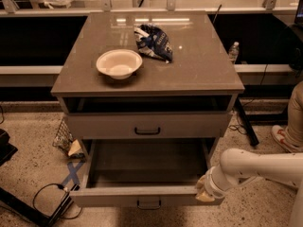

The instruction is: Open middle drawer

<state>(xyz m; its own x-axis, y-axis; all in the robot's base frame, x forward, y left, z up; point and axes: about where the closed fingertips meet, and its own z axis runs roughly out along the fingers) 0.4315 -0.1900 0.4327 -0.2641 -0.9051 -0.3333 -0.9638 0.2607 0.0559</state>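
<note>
A grey cabinet [199, 70] holds stacked drawers. Under its top is a dark open slot. Below that, a drawer front with a dark handle [147, 131] is shut. The drawer under it [142, 195] is pulled far out toward me; it is empty, and its handle [149, 204] is on the front panel. Anything lower is hidden. My gripper [204, 193] is at the right front corner of the pulled-out drawer, touching its front panel. My white arm [255, 167] reaches in from the right.
A white bowl [119, 63] and a blue snack bag [154, 41] lie on the cabinet top. A person's leg and shoe [289, 131] stand at the right. Cables and blue tape [71, 174] lie on the floor at the left. A water bottle [233, 51] stands behind.
</note>
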